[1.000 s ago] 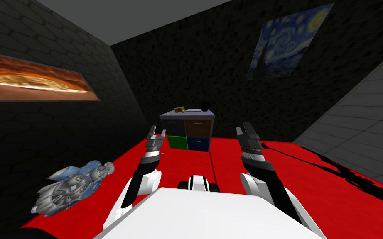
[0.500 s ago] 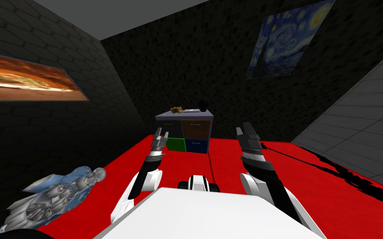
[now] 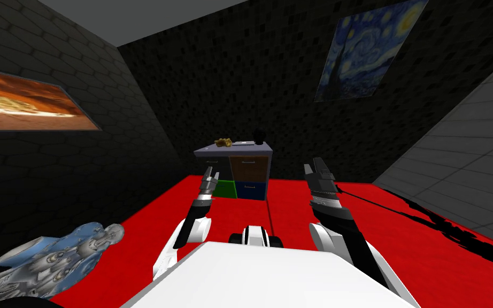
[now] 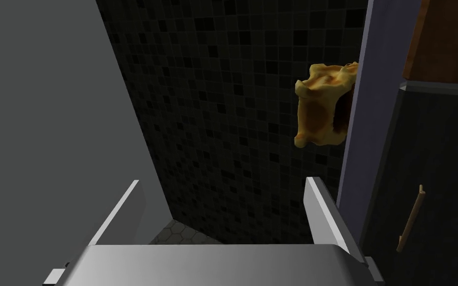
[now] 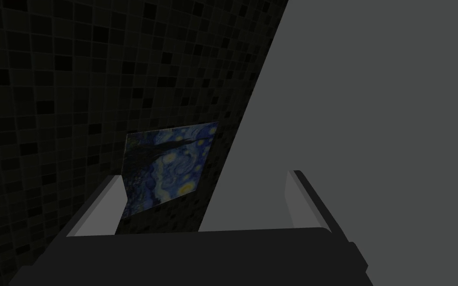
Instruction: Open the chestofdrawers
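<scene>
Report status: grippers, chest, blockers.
Open left gripper by the chest of drawers top corner, short of the handle. Open right gripper raised, idle. Drawers look shut. On top, a yellow-brown lump, off the drawer fronts.

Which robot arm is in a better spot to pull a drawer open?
Left. The open left gripper is up by the chest of drawers, a drawer handle just beside it. The right gripper sits farther back, off to the side.

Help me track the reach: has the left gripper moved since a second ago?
Yes. The left gripper has stretched forward and inward, now overlapping the left front of the chest of drawers, while the right gripper kept its place.
</scene>
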Available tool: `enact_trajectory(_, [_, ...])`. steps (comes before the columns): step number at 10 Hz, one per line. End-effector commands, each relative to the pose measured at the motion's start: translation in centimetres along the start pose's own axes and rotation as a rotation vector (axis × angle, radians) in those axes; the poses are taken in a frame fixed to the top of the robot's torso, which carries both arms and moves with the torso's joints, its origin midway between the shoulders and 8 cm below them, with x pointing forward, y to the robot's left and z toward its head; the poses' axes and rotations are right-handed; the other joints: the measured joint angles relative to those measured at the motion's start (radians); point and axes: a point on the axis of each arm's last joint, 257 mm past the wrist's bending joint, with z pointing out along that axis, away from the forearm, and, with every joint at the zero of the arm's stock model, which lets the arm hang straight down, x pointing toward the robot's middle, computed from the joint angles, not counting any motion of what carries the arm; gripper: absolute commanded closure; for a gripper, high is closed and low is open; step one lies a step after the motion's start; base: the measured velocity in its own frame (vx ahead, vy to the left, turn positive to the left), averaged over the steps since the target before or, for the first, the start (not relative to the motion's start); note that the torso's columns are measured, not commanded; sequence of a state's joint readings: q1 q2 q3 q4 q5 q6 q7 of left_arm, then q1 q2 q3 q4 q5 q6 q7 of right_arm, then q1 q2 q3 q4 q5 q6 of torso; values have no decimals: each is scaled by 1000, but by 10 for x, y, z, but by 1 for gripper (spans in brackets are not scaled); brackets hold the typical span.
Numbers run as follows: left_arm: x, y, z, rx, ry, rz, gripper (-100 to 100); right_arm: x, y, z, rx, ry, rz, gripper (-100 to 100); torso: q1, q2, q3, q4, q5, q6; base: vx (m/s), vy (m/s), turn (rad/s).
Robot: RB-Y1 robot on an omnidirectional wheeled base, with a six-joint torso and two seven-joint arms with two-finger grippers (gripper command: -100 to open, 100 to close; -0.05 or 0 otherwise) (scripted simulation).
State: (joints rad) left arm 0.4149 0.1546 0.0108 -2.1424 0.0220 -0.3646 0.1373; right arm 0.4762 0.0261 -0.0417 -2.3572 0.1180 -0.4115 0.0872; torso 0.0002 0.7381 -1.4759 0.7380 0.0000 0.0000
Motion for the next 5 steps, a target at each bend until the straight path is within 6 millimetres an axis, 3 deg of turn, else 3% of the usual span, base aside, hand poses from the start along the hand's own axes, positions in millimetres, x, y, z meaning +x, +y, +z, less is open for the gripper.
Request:
enact_trajectory(1, [1, 21, -1, -33, -2, 2, -100, 0, 0, 0, 0, 0, 0, 0, 1, -1, 0, 0, 0, 0, 102, -32, -27])
enact_trajectory(5, [1, 47, -3, -76, -8, 0, -100, 0, 0, 0, 0, 0, 0, 0, -1, 0, 0, 0, 0, 0, 83, -48, -26])
